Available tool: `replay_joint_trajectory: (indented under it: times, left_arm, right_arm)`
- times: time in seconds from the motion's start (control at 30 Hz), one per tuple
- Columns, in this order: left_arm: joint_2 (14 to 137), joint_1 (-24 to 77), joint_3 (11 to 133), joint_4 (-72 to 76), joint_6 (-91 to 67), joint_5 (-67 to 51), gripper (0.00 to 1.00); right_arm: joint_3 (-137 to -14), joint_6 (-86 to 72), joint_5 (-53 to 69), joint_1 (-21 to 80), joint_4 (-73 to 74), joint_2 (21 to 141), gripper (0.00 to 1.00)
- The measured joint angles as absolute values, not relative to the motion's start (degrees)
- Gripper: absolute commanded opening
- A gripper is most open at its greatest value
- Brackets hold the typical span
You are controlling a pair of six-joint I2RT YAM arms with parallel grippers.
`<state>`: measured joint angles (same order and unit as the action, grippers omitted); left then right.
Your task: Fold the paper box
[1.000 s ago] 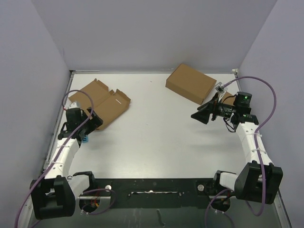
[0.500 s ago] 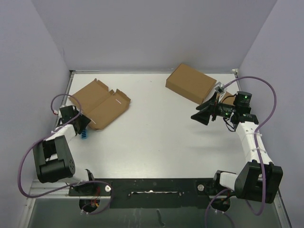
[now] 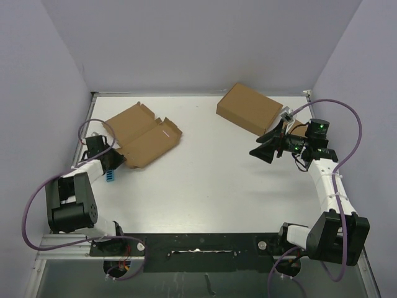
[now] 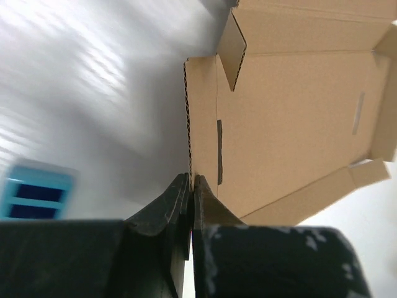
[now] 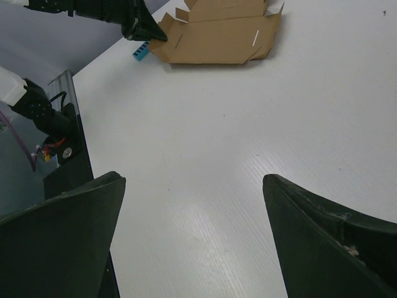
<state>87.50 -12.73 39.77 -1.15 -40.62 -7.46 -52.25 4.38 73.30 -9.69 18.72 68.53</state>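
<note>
Brown paper box lies between blue block and larger box.

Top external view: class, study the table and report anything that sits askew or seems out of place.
The paper box lies unfolded at far left, skewed to the table edges, its near edge pinched in the left end effector. A small blue item beside that arm looks out of place among the cardboard.

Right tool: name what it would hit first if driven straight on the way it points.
Probably the bare table, which fills the gap in the open right tool; the paper box lies far beyond. The tool's downward tilt is hard to judge.
</note>
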Motion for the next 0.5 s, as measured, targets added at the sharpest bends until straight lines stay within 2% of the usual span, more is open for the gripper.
replay_joint_trajectory:
  times: [0.17,0.3,0.5]
  left_arm:
    - [80.90,-6.48,39.20,-1.91,-39.20,-10.81,0.00]
    - [73.76,2.94,37.63,-0.99,-37.12,-13.78,0.00]
    - [72.42,14.02,36.01,-0.32,-31.97,-21.04,0.00]
  right_arm:
    - [-52.29,5.02,73.32,-9.67,18.98,68.55,0.98]
    - [-52.45,5.74,73.38,-9.65,19.49,69.04,0.98]
    - [-52.49,6.52,73.54,-9.65,20.25,69.28,0.98]
